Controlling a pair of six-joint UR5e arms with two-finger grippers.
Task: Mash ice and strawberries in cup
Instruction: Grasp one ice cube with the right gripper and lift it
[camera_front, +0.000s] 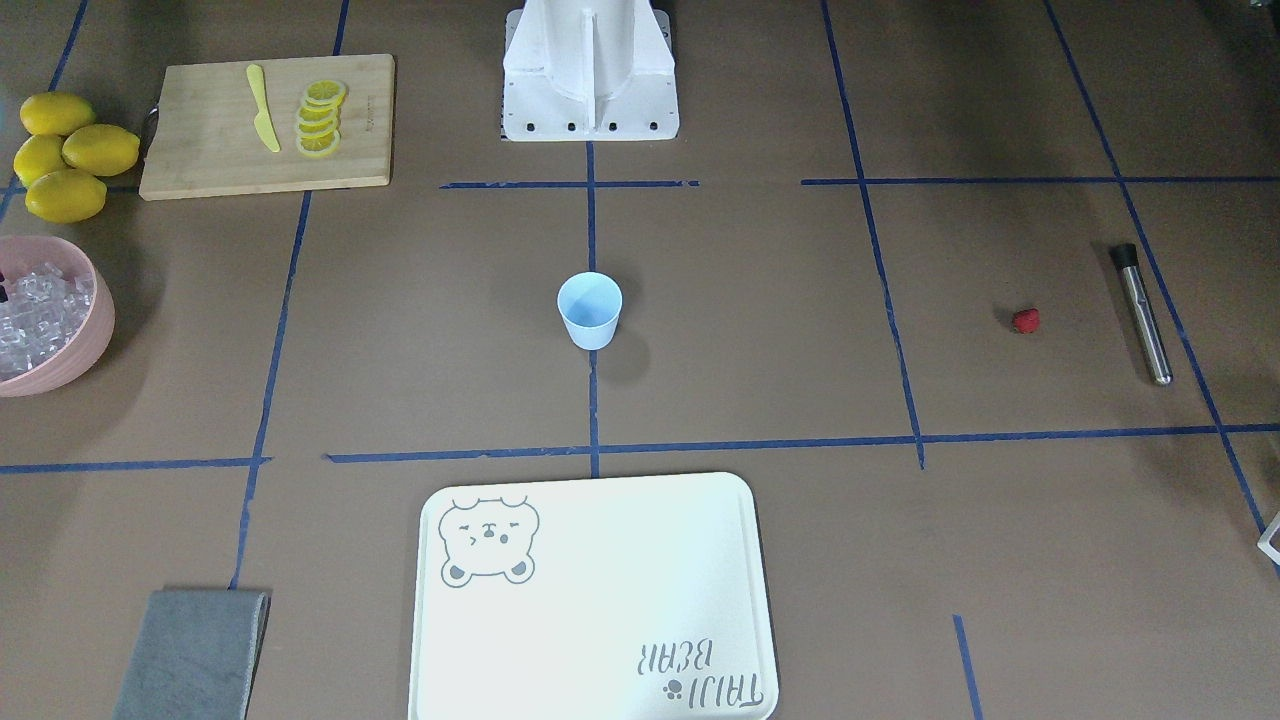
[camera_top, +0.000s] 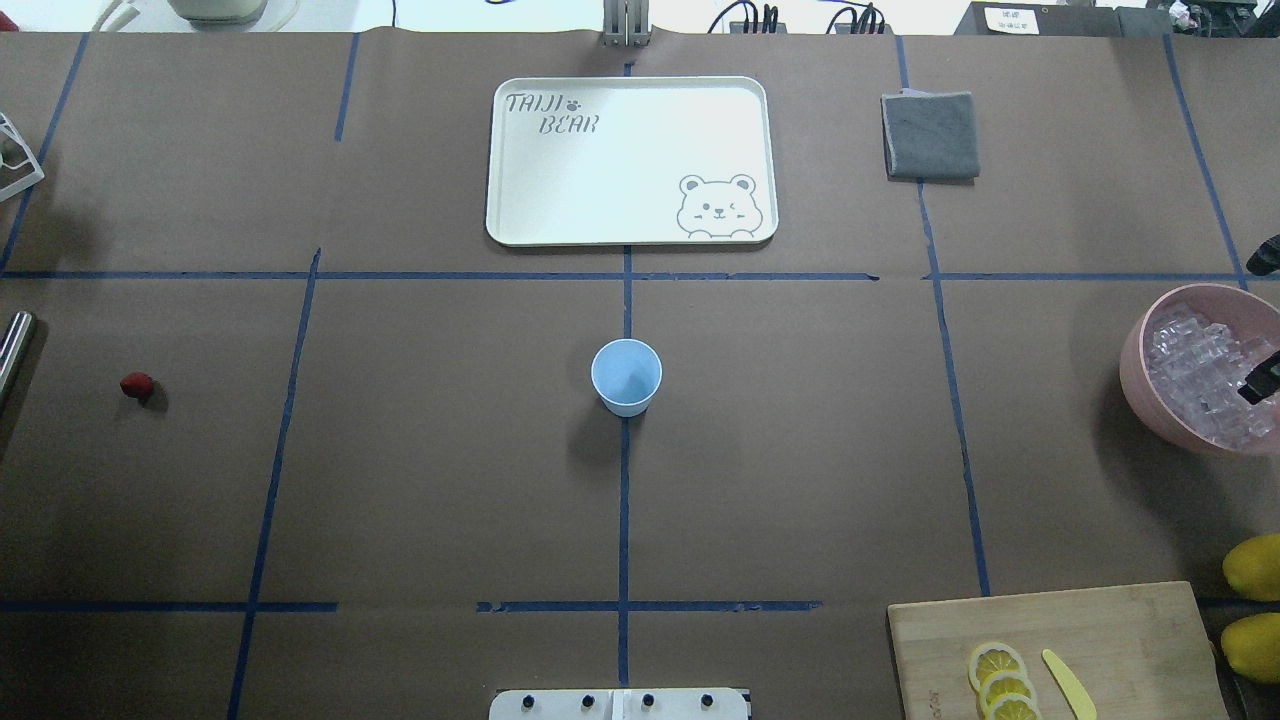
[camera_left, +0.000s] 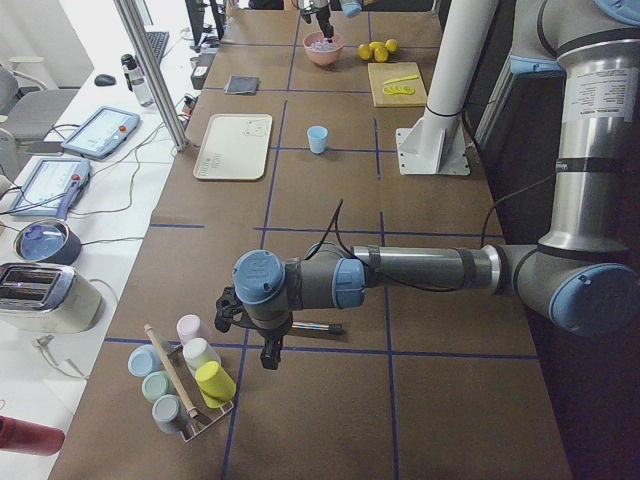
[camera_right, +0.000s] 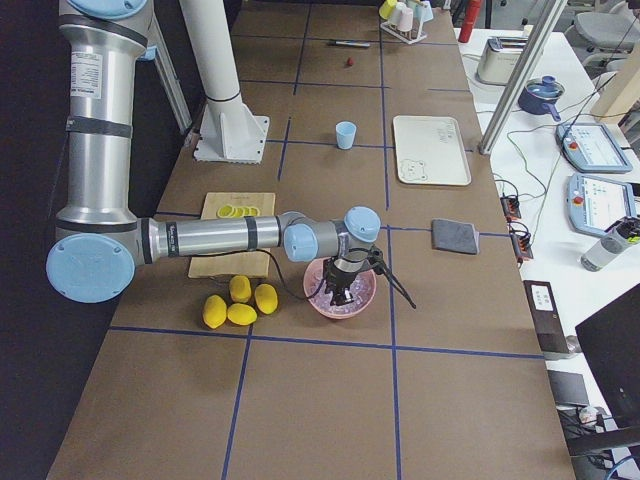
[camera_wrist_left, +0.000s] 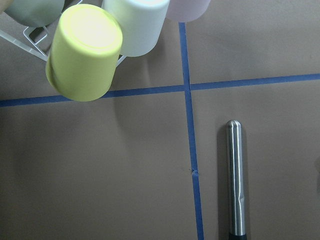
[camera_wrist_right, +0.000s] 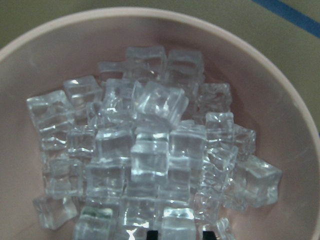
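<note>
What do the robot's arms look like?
The left arm and right arm are silver-grey metal tubes with light blue joint caps. Black cables loop near the wrists. The left claw and right claw are black.

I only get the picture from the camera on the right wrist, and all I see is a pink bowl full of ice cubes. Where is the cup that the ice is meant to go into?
Observer: The light blue cup stands upright at the middle of the table, well apart from the pink bowl. Nothing shows inside it.
Operator: And is there a strawberry somewhere?
Observer: Yes, one strawberry lies on the bare table at the opposite end from the bowl, on the robot's left, near a steel muddler.
Operator: What is the other arm up to?
Observer: The left gripper hovers high above the table beside that muddler, next to a rack of coloured cups.
</note>
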